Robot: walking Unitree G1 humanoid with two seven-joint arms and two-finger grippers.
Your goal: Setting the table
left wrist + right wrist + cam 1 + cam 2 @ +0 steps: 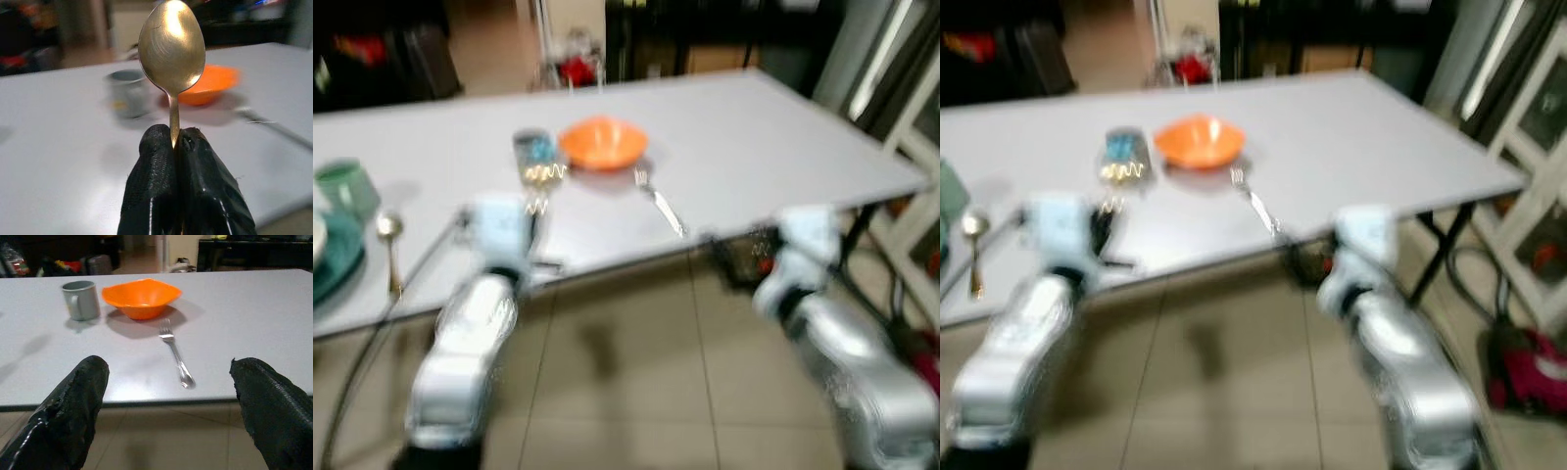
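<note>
L gripper (pixel 178 147) is clamped tight on a gold spoon (pixel 171 54), bowl end up, just off the table (pixel 783 137) edge. Grey mug (pixel 79 299), orange bowl (pixel 141 297) & fork (pixel 175 351) sit mid-table. R gripper (pixel 168 406) hangs wide apart w/ nothing in it.
</note>
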